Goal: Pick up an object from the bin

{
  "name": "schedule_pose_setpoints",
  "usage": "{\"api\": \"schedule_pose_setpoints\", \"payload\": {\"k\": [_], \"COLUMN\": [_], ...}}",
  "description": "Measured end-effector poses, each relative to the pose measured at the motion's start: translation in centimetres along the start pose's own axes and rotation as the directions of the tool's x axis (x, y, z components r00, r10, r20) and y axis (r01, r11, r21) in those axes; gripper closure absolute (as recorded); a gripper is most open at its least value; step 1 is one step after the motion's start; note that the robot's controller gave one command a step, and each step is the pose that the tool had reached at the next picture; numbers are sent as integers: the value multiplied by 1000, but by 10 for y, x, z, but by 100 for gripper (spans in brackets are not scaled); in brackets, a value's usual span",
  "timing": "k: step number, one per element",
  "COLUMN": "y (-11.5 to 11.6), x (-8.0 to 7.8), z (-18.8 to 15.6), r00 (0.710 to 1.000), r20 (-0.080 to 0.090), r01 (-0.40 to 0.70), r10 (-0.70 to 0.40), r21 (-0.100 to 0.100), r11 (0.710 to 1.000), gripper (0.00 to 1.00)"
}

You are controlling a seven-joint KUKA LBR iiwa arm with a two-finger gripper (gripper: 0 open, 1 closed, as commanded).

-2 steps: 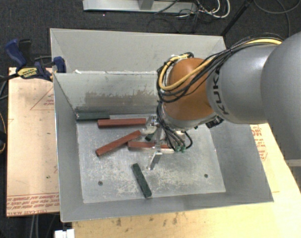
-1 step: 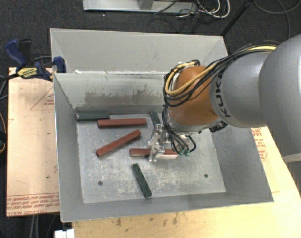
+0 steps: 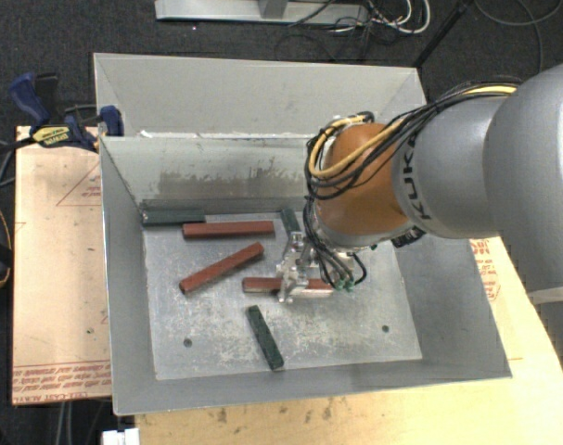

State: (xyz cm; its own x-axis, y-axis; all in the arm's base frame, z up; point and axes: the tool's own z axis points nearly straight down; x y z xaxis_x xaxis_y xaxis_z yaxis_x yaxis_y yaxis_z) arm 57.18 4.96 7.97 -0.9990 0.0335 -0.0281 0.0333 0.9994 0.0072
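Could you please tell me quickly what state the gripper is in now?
Gripper: cannot be told; it is down at the short red-brown bar in the middle of the bin.

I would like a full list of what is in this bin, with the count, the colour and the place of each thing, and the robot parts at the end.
grey metal bin: 1, grey, middle of the view.
reddish-brown flat bars: 3, reddish-brown; one near the back wall, one lying diagonally left of centre, one at the centre under the end effector.
dark green flat bars: 3, dark green; one along the back wall at the left, one near the front, one partly hidden beside the wrist.
end effector: 1, metallic, low over the central bar.
orange cover: 1, orange, on the wrist.
arm: 1, grey, from the right.
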Motion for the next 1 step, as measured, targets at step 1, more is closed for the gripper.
{"api": "schedule_pose_setpoints", "payload": {"k": [1], "y": [11], "x": [6], "z": [-168], "r00": [1000], "r20": [-18], "r01": [5], "r10": [-5], "r21": [5], "r11": [1000], "gripper": [100]}}
